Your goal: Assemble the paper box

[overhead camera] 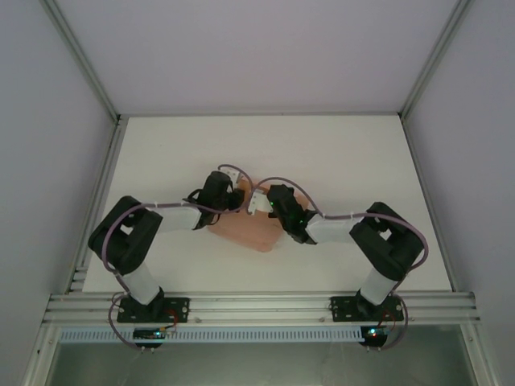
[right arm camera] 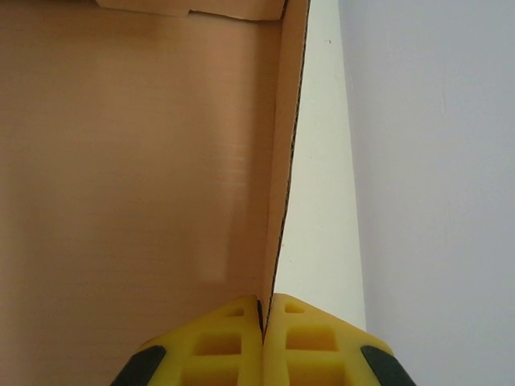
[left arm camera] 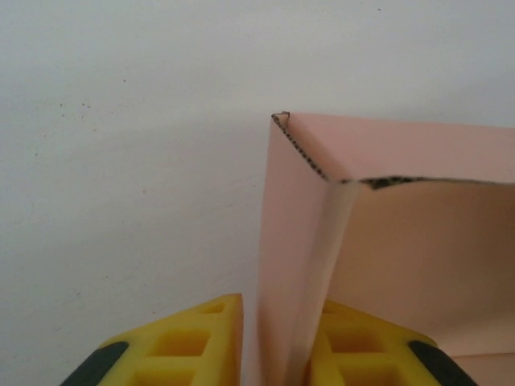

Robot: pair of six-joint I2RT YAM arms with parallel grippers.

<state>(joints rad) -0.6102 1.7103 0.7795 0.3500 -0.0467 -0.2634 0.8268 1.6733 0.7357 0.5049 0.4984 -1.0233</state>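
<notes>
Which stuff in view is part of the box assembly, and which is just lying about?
Job:
box, pink card, walls partly up
right gripper, pinching a box wall
left gripper, jaws either side of a flap, grip unclear

Not the job, just fixtures:
table
frame rail
cage walls

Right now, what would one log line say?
item: salmon-pink card paper box; left gripper: astride corner flap; right gripper: shut on side wall

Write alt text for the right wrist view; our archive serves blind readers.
The right tool, its yellow fingers pressed together, pinches a thin wall of the salmon-pink paper box, seen edge-on. A strip of white table shows beside it.
</notes>
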